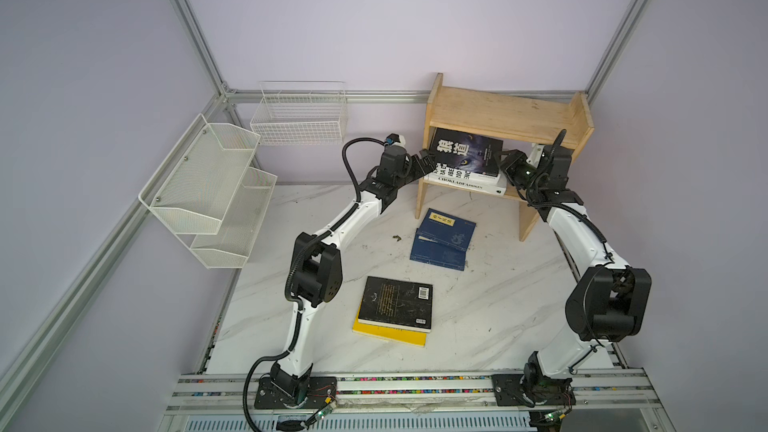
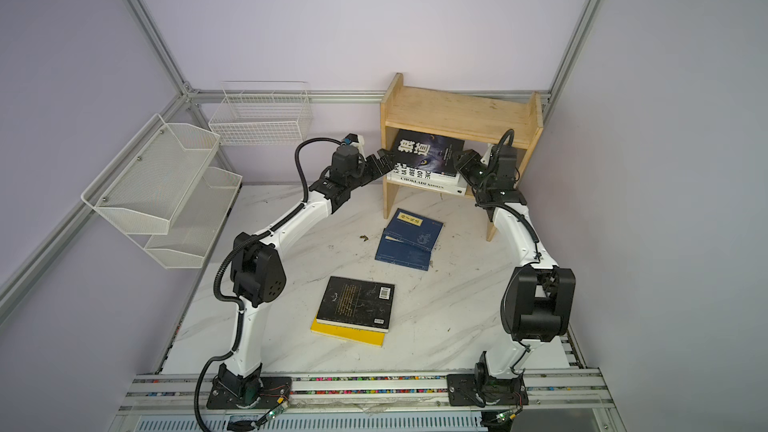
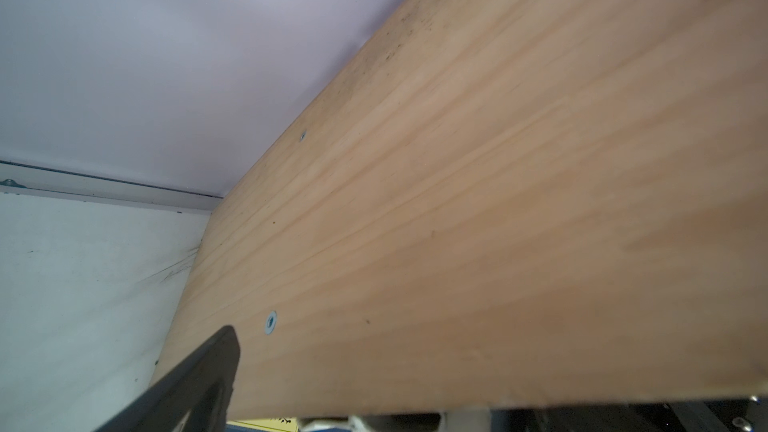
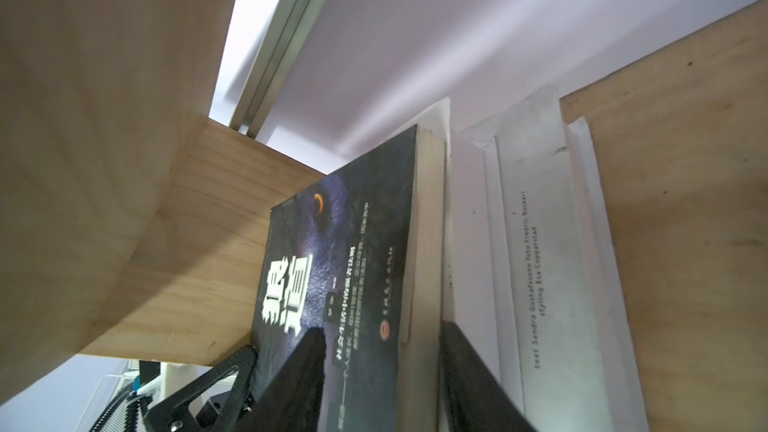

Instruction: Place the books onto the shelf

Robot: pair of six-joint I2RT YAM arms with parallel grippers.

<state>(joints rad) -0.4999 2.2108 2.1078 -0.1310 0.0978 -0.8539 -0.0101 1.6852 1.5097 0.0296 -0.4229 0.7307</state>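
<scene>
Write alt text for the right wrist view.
A black Chinese-titled paperback lies atop white books on the wooden shelf, with the right gripper open astride its page edge. Lilac wall and an aluminium frame post show behind.

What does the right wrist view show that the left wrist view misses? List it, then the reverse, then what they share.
Right wrist only: the black wolf-eye paperback lying on two white paperbacks, with the right tool astride its edge. Left wrist only: the white marble tabletop and silver screw heads. Shared: the light-wood two-tier shelf and the lilac wall.
</scene>
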